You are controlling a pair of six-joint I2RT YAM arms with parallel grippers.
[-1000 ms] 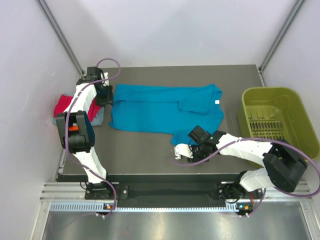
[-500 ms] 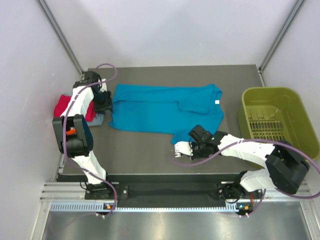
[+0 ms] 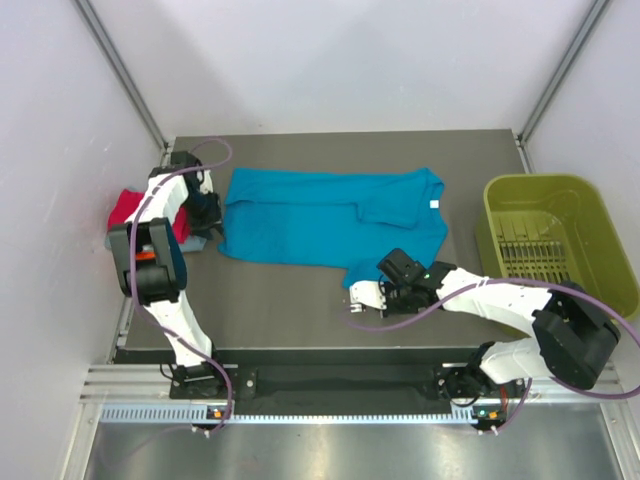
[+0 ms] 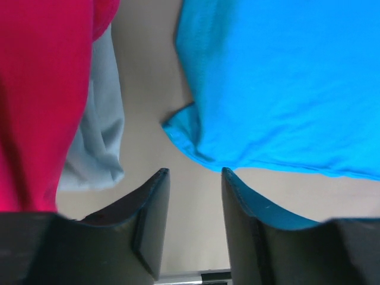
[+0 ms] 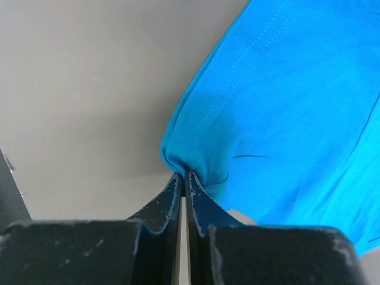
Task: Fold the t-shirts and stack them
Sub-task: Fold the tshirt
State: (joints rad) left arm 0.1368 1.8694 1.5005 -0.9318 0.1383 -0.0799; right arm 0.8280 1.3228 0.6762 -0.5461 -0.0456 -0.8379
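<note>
Our right jaws are clenched tight, fingers [image 5: 167, 208] pressed flat together, with a bunched fold of the teal-blue t-shirt [image 5: 285, 113] nipped at their tips. The pinched spot is a stitched edge of the shirt, at the flap that reaches nearest our bases. From there the cloth spreads away across the grey tabletop [image 3: 280, 300].

Our left jaws are released, and we see bare tabletop in the gap between the two fingers [image 4: 151, 219]. They hold nothing. They sit low over the strip between the shirt's left edge and the folded pile. A small turned-up corner of teal cloth lies just ahead of the gap, and more teal shows beside the right-hand finger. On the other side lie the folded magenta-red t-shirt [image 4: 41, 95] and, under it, a grey t-shirt [image 4: 101, 142], both at the tabletop's left edge.

The teal shirt lies spread across the middle of the tabletop, partly folded over itself. The olive-green bin [image 3: 598, 232] stands well apart on the right.
</note>
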